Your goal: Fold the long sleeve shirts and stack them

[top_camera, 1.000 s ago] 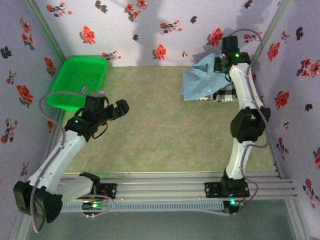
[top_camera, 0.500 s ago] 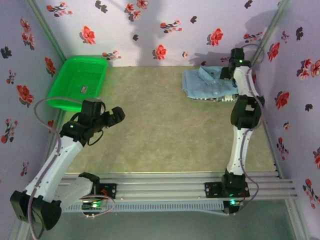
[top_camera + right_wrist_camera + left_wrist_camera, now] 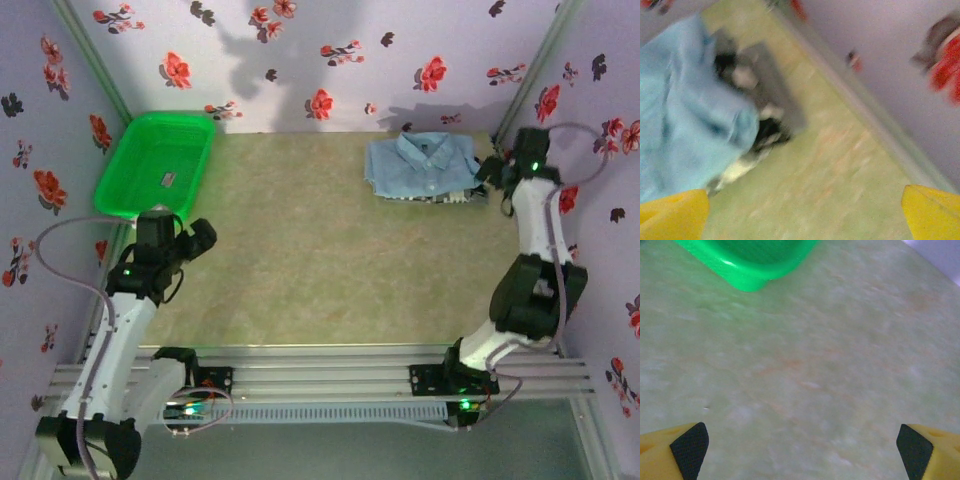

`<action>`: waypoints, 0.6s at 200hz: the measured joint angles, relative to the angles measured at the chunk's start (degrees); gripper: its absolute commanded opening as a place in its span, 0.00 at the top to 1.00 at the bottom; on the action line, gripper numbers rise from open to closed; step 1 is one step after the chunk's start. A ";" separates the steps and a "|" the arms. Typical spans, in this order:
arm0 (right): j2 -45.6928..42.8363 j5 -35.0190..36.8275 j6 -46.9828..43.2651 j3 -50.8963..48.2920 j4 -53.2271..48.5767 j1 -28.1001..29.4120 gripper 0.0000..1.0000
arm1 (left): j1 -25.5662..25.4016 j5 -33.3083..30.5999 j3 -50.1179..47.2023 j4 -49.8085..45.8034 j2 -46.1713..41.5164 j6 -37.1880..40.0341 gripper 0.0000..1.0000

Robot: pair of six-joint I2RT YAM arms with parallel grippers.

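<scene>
Shirts (image 3: pixel 420 165) lie stacked just beside the right gripper (image 3: pixel 803 207).

We can read no text, brand, number or sign anywhere. A small grey tag (image 3: pixel 168 179) lies inside the green basket (image 3: pixel 160 150) at the tabletop's far left corner, but anything on it is too small for us to make out.

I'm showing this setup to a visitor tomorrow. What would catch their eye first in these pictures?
Probably the bright green basket at the far left of the table, vivid against the pale surface. Next, the folded light blue shirt lying on the checked shirt at the far right, and the flower-patterned walls all around.
</scene>
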 measured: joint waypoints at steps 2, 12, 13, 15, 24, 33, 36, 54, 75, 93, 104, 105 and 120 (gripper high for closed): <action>-1.11 -0.79 0.02 -1.97 0.57 0.31 0.01 | 0.22 -0.24 -0.39 0.24 -0.11 0.20 0.00; -5.81 -2.27 0.02 -11.26 4.68 2.91 0.01 | 1.77 -2.29 -3.41 3.17 -0.79 2.71 0.00; -6.43 -2.36 -0.04 -12.61 5.40 3.43 0.01 | 1.97 -2.62 -3.82 3.56 -0.87 3.06 0.00; -7.06 -2.67 -0.02 -14.01 5.92 3.98 0.01 | 2.23 -2.99 -4.42 4.15 -0.98 3.50 0.00; -10.47 -3.15 -0.68 -21.55 9.33 7.58 0.01 | 3.26 -4.46 -6.95 7.04 -1.18 5.79 0.00; -13.27 -3.26 -1.77 -28.33 13.86 11.06 0.01 | 4.33 -5.57 -9.64 10.78 -1.09 8.44 0.00; -14.32 -3.30 -2.21 -30.69 15.80 12.17 0.01 | 4.59 -5.88 -10.49 12.02 -1.07 9.14 0.00; -21.97 -1.99 -4.81 -45.83 30.58 15.41 0.01 | 5.64 -7.43 -16.37 21.53 -0.42 14.47 0.00; -28.09 1.95 -6.97 -58.40 45.40 15.19 0.01 | 5.75 -7.85 -23.54 32.92 0.87 19.41 0.00; -27.80 4.48 -8.00 -64.19 57.72 15.13 0.01 | 5.75 -7.87 -28.20 43.87 4.42 22.56 0.00; -24.74 5.16 -8.46 -66.01 65.35 15.13 0.01 | 5.75 -7.78 -29.68 50.60 8.87 24.09 0.00; -24.41 5.18 -8.48 -66.07 65.85 15.13 0.01 | 5.75 -7.74 -29.77 51.54 9.73 24.30 0.00; -17.03 5.73 -9.29 -66.53 75.89 15.13 0.01 | 5.68 -7.19 -29.86 60.28 18.29 26.08 0.00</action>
